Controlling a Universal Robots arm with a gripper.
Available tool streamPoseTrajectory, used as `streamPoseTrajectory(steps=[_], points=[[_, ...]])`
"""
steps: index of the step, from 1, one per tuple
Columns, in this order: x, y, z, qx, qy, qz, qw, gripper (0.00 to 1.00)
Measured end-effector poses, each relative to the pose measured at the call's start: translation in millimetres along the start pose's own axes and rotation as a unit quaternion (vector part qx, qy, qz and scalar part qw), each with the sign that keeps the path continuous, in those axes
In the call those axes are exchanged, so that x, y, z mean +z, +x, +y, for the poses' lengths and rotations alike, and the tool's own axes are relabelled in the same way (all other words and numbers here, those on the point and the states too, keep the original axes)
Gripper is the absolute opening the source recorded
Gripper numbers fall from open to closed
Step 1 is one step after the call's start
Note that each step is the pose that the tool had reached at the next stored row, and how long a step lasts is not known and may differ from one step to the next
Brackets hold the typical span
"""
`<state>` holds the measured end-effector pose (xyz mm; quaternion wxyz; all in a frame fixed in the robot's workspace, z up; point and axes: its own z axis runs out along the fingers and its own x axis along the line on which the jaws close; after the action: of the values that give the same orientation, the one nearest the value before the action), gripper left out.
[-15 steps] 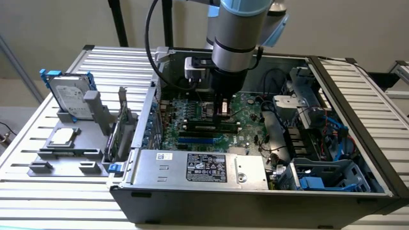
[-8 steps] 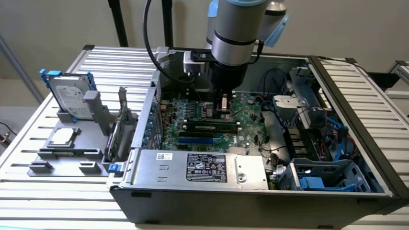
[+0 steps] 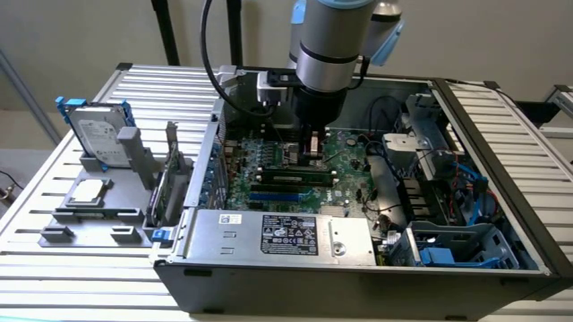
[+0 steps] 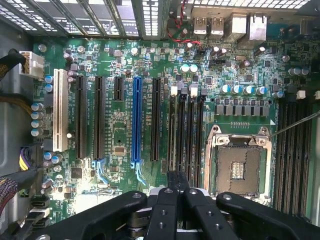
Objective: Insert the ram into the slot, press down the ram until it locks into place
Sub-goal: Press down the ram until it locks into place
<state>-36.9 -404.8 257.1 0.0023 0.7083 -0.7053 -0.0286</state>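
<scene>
Now, tool: the tool (image 3: 315, 153) hangs low inside the open computer case, its fingers (image 4: 165, 210) drawn together with no gap showing; I cannot make out anything held between them.
Ram: the ram (image 3: 296, 178) stands on edge in the slot (image 3: 297, 184), at about 7 o'clock from the tool tip in the exterior view and just beside it; whether the tip touches it cannot be told.
Slot bank: parallel black sockets (image 4: 186, 135) with pale end clips (image 4: 174, 90) lie between the blue slot (image 4: 136, 120) and the CPU socket (image 4: 239, 167).
Lock state: it cannot be read whether the clips have snapped in.
Risk, uneven push: pressing near one end would probably tilt the stick, seating one end and leaving the other proud.
Risk, off-line tip: closed fingers slightly beside the top edge could slip off and strike the motherboard (image 4: 120, 150) or a neighbouring socket.
Risk, force: a misaligned notch under load could bend the stick or crack a clip.
</scene>
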Motion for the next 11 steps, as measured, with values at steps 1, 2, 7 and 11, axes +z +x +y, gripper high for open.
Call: streamPoseTrajectory(steps=[1,2,7,11], points=[[0.0,0.0,0.0,0.0,0.0,0.0,1.0,0.1],[0.0,0.0,0.0,0.0,0.0,0.0,1.0,0.1],[1.4,0.0,0.0,0.0,0.0003,0.0001,1.0,0.1],[6.4,0.0,-0.2,0.0,0.0005,0.0,1.0,0.1]])
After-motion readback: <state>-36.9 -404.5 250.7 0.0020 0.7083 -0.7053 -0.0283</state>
